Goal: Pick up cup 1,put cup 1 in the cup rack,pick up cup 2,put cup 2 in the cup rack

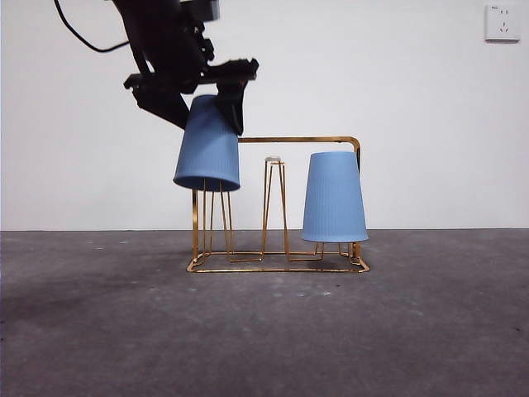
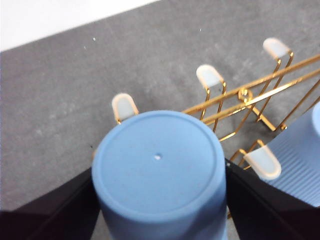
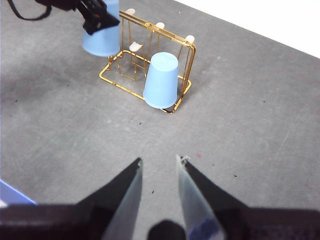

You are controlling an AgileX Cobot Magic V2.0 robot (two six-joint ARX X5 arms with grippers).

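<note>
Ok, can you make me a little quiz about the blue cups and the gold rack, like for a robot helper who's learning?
1. True or false: both blue cups are upside down.
2. Which gripper holds a cup? A) left B) right C) neither
3. Fill in: the rack's wire is coloured ____.

Key:
1. True. The held cup and the racked cup both have their mouths facing down.
2. A. The left gripper clamps the held cup above the cup rack; the right gripper is closing empty, away from it.
3. Gold.

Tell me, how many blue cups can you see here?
2. One blue cup sits upside down on a peg at one end of the gold cup rack. The other cup is held inverted by the left gripper above the opposite end.
</note>
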